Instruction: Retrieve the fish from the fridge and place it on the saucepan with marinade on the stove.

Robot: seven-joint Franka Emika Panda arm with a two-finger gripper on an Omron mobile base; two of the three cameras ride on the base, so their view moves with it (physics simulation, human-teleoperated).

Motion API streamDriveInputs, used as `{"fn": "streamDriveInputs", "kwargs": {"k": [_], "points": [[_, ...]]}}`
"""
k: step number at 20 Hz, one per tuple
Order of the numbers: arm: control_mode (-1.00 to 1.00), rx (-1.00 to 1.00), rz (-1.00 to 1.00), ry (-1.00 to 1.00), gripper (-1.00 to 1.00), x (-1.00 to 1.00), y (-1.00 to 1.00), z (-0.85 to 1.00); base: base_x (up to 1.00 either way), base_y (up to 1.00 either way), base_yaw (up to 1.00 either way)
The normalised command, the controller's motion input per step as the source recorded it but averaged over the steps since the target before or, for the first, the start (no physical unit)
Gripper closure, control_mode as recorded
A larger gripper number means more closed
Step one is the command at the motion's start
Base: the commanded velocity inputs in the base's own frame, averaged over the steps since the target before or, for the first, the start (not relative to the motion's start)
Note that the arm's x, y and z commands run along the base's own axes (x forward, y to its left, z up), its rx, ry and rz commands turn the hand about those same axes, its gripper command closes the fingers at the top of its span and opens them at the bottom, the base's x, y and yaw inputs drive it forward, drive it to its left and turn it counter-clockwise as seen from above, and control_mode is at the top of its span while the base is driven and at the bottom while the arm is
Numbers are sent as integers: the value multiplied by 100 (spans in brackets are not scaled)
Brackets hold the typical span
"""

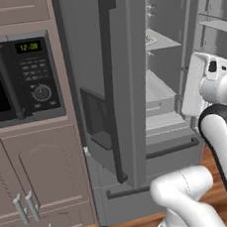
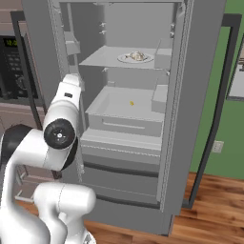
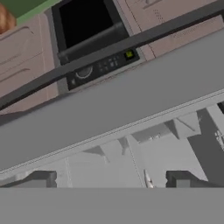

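The fridge point(image 2: 119, 138) stands with both upper doors swung open. On its upper shelf a white plate point(image 2: 125, 59) carries the fish point(image 2: 138, 56), a small pale lump. The arm's white wrist point(image 2: 70, 90) hangs at the left of the fridge opening, well below and left of the fish. In the hand view, my gripper point(image 3: 111, 180) is open, its fingertips point(image 3: 40, 179) wide apart with nothing between them, facing the fridge's grey inside past a door edge point(image 3: 113, 109). The saucepan, the marinade and the stove are out of view.
The open left fridge door point(image 1: 127, 84) with its long dark handle stands close to the arm. A black microwave point(image 1: 17, 79) sits in brown cabinets point(image 1: 43, 183) to the left. A tiny yellow speck point(image 2: 132, 103) lies in the crisper drawer. Wooden floor point(image 2: 214, 205) lies to the right.
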Motion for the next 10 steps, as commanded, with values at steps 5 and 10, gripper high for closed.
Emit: {"fn": "streamDriveInputs", "kwargs": {"k": [5,10], "points": [[-100,0,0,-4,-100,38,5,-17,0,0,0],[-100,0,4,-11,-100,33,20,-5,0,0,0]]}}
